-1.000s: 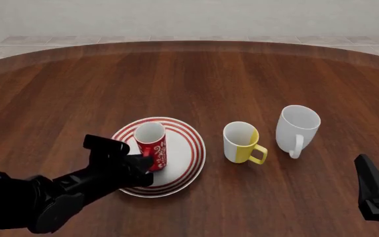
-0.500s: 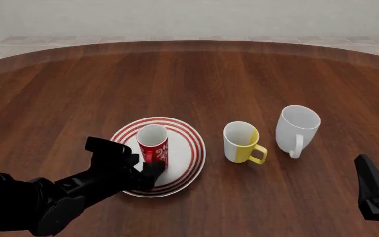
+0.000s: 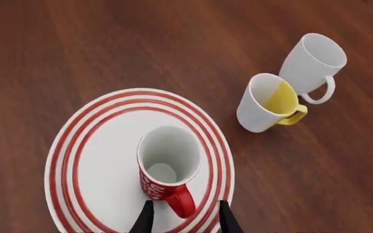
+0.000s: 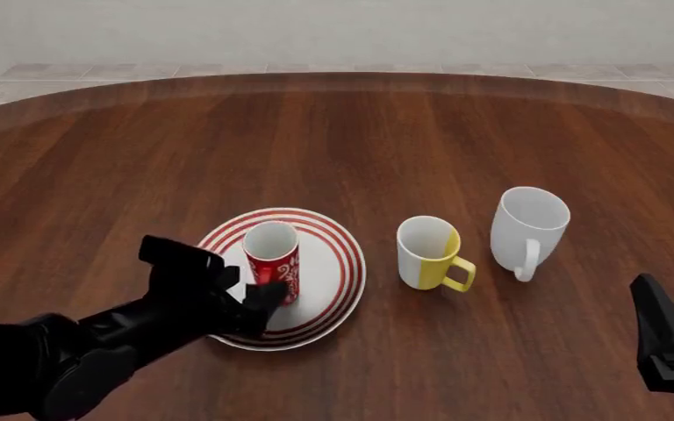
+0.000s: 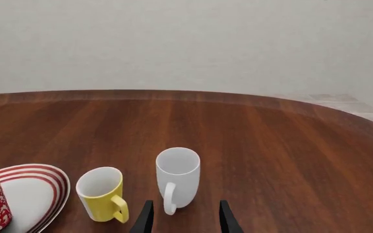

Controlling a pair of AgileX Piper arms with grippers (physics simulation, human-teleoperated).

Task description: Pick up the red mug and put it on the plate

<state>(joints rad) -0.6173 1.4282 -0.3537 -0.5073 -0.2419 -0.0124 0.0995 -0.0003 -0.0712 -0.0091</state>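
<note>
The red mug point(image 3: 168, 165) stands upright on the plate point(image 3: 95, 145). The left claw point(image 3: 181, 221), spread apart, straddles its handle. It looks rigid, glazed and slippery; that handle seems the safest hold.

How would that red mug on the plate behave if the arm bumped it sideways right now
The red mug looks tall and narrow, so it would probably tip rather than slide. It stands upright on the plate, whose smooth white face may let it skid a little first. Its rigid look and side handle suggest that once down it would roll only partway.
</note>
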